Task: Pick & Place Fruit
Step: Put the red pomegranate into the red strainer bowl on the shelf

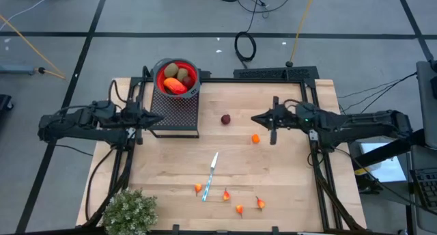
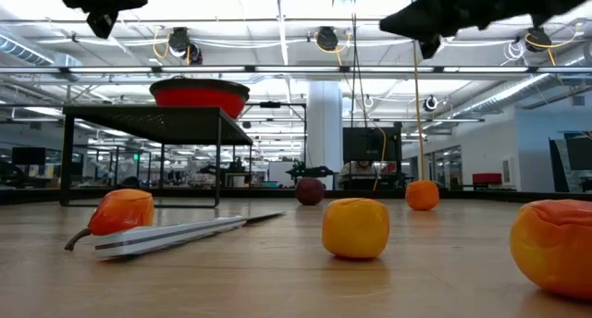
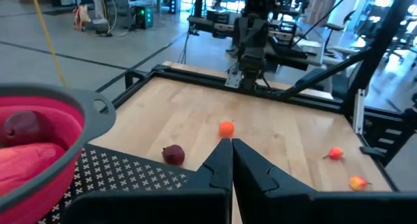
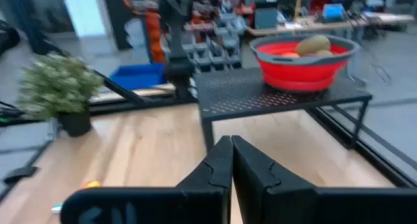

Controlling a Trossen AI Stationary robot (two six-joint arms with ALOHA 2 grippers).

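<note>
A red bowl (image 1: 176, 78) stands on a black mesh stand (image 1: 176, 111) at the far left and holds olive-brown ovals and an elongated orange-red fruit (image 1: 175, 85). On the table lie a dark-red ball (image 1: 225, 119), an orange ball (image 1: 255, 138) and several small red-orange bits (image 1: 240, 209) near the front. My left gripper (image 1: 160, 117) hovers shut over the stand's near left part, beside the bowl (image 3: 39, 139). My right gripper (image 1: 255, 117) hovers shut above the table, right of the dark-red ball, pointing at the stand (image 4: 273, 90). Neither holds anything.
A knife (image 1: 211, 175) lies on the wood near the middle front. A bushy grey-green plant (image 1: 130, 211) stands at the near left corner. A black frame (image 1: 273, 74) runs along the far and side edges. Bare wood lies between the stand and the right arm.
</note>
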